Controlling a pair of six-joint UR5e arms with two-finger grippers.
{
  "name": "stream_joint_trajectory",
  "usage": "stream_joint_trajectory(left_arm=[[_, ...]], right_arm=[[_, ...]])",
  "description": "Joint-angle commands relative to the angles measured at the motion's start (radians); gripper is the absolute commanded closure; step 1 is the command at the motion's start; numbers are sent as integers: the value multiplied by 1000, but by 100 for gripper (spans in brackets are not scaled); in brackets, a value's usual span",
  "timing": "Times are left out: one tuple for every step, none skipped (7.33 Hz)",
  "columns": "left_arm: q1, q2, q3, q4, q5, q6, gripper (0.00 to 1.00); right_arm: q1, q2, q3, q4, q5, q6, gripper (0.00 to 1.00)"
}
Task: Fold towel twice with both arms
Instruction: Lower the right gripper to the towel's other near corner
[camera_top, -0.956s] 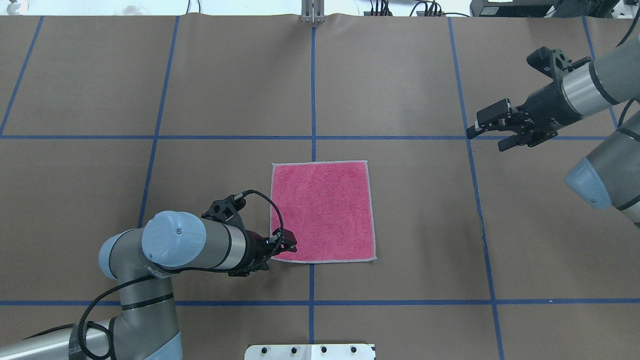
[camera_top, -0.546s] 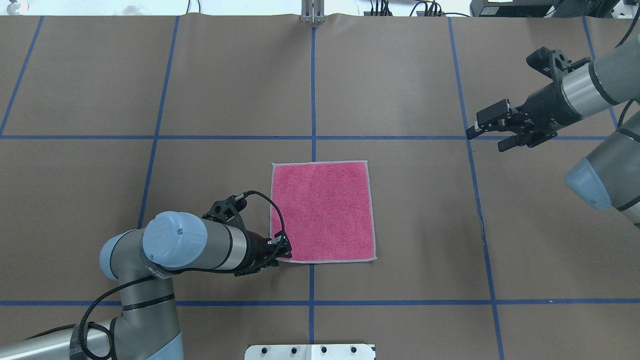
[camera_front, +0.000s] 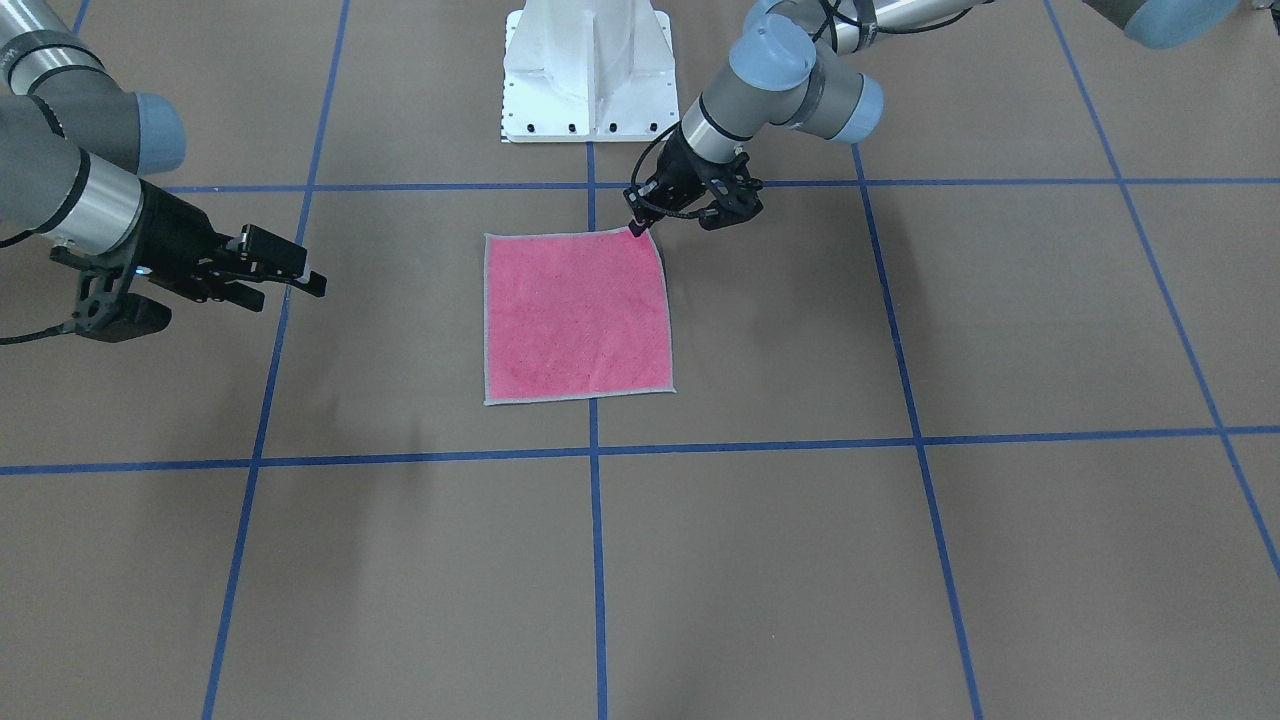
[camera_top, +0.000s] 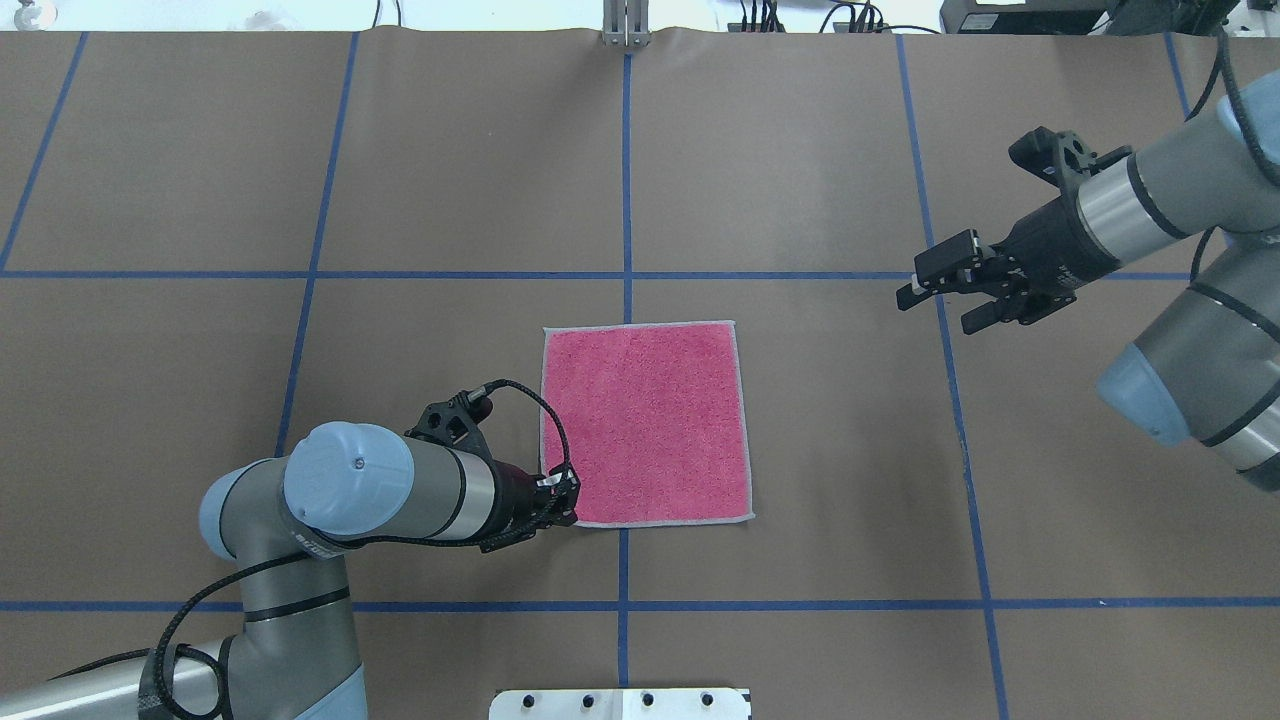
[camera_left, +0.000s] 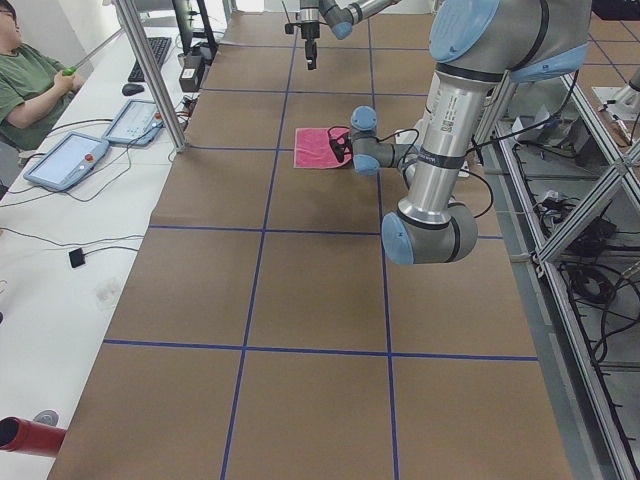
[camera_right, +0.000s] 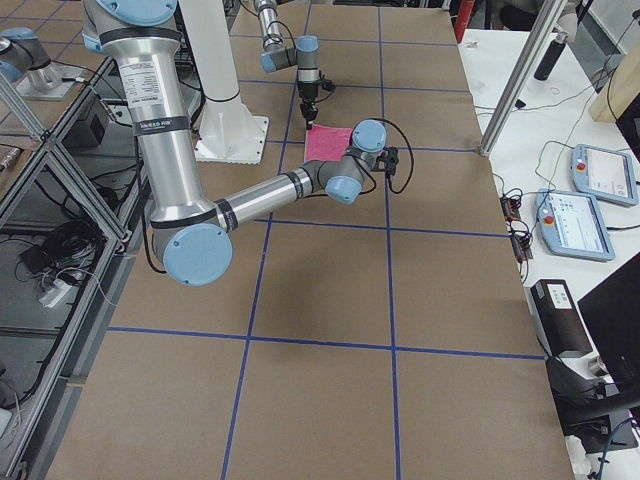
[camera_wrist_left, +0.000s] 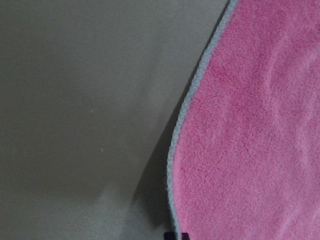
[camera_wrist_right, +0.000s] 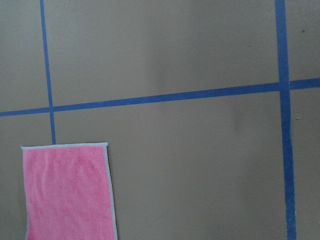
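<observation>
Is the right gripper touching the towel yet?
No, the right gripper hangs well apart from the towel, off to its side.

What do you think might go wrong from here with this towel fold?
1. The left end effector grips the towel only at its very corner, so the cloth may slip out when lifted.
2. The right end effector is open and far from the towel; a one-sided lift could drag or skew it.

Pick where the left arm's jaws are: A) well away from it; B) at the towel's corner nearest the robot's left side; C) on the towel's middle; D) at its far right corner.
B: the left gripper grips the near-left corner of the pink towel.
</observation>
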Motion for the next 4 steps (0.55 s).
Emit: stream_joint_trajectory(left_arm=[[-2, -3, -2, 1, 0, -5, 100], [-2, -3, -2, 1, 1, -3, 100], [-4, -3, -4, -1, 2, -5, 100], [-4, -3, -5, -1, 2, -5, 100]], right_arm=[[-176, 42, 50, -1, -196, 168, 1], [-257, 44, 59, -3, -287, 212, 1], [-311, 59, 59, -4, -326, 253, 1], [-360, 73, 58, -6, -385, 304, 2]])
